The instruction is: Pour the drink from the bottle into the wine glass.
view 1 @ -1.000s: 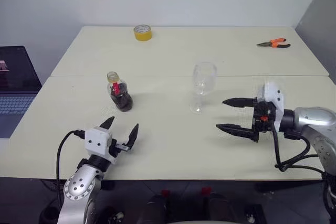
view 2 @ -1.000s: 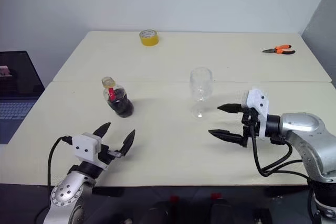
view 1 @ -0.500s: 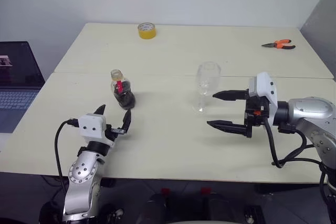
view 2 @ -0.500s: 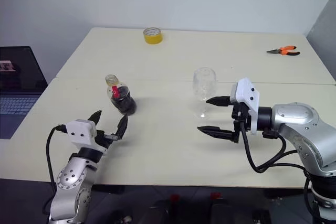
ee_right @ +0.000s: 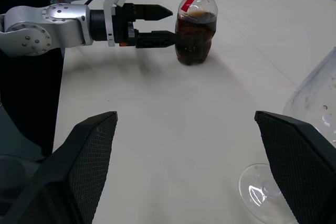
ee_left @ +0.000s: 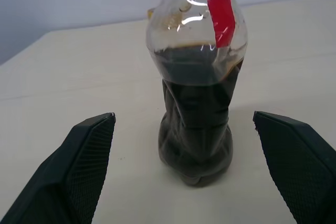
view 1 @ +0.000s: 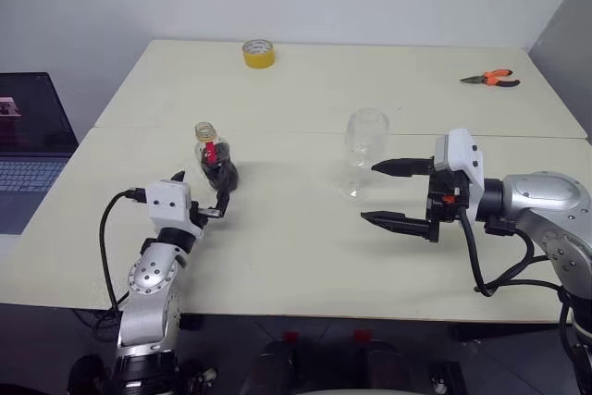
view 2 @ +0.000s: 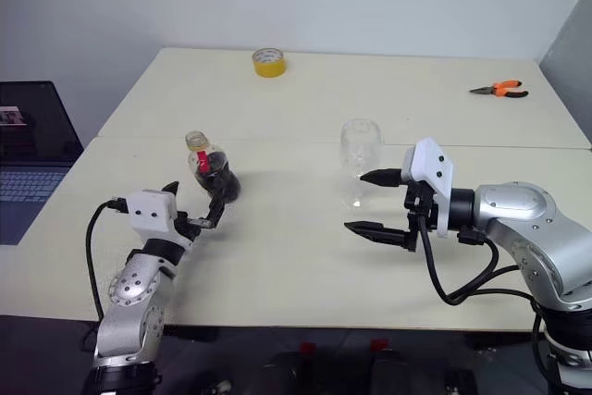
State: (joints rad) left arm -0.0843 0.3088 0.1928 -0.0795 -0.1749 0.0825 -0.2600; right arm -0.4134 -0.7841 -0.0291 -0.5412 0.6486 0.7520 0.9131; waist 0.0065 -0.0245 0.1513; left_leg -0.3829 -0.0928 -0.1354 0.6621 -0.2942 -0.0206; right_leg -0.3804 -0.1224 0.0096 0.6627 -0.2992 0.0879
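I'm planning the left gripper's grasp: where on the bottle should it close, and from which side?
Probably the narrower waist of the bottle, above its bulbous base, approached level from the robot's side. It stands upright, and the open left gripper is still just short of it; once it is further forward, closing there should hold without slipping.

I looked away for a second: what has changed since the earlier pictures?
The left tool has advanced, open, to the bottle, not yet gripping it. The right tool stays open beside the wine glass; bottle and glass have not moved.
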